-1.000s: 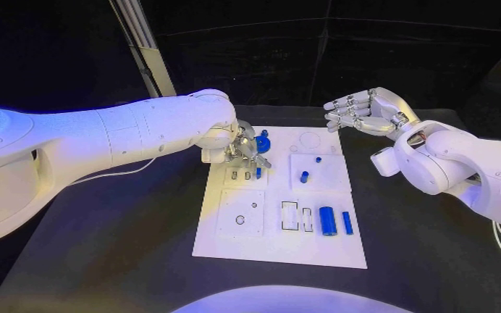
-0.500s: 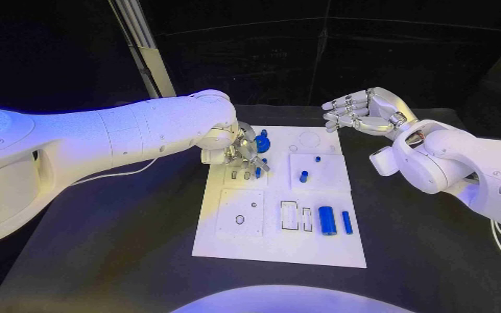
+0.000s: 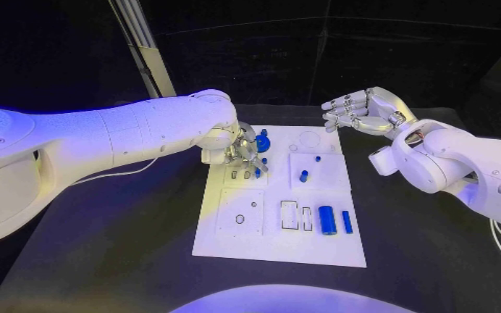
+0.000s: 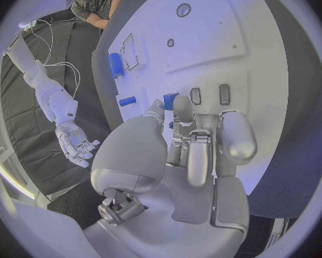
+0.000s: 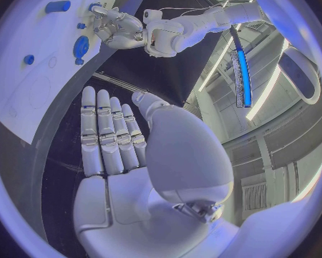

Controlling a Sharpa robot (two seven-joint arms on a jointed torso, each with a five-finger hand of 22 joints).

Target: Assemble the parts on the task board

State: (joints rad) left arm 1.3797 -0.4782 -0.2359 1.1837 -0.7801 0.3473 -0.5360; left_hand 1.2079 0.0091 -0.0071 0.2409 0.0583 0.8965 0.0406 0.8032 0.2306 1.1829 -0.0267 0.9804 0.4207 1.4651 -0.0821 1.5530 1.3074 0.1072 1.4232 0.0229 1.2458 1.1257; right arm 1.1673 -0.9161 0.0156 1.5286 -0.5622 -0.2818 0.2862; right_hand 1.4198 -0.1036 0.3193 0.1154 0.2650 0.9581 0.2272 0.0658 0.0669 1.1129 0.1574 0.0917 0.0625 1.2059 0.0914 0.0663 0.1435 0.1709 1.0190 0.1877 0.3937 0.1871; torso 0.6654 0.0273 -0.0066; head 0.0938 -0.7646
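The white task board (image 3: pixel 274 244) lies mid-table. My left hand (image 3: pixel 241 149) hovers over its far left part and pinches a small blue part (image 4: pixel 169 101) between thumb and a finger, just above two small slots (image 4: pixel 196 96). That part's tip (image 3: pixel 258 173) shows below the fingers. A round blue piece (image 3: pixel 262 140) sits beside the hand. Two blue pegs (image 3: pixel 304 177) stand in the right square plate. A blue cylinder (image 3: pixel 328 220) and a thin blue bar (image 3: pixel 347 222) lie at the near right. My right hand (image 3: pixel 360 114) hangs in the air beyond the board's far right corner, fingers straight, holding nothing.
Two rectangular slots (image 3: pixel 289 214) and a square plate with a round hole (image 3: pixel 240 219) are on the board's near half. A slanted metal pole (image 3: pixel 141 38) rises behind my left arm. Black tabletop (image 3: pixel 125 240) surrounds the board.
The right hand has stayed still. The left hand stays over the slots with the blue part, its fingers barely shifted.
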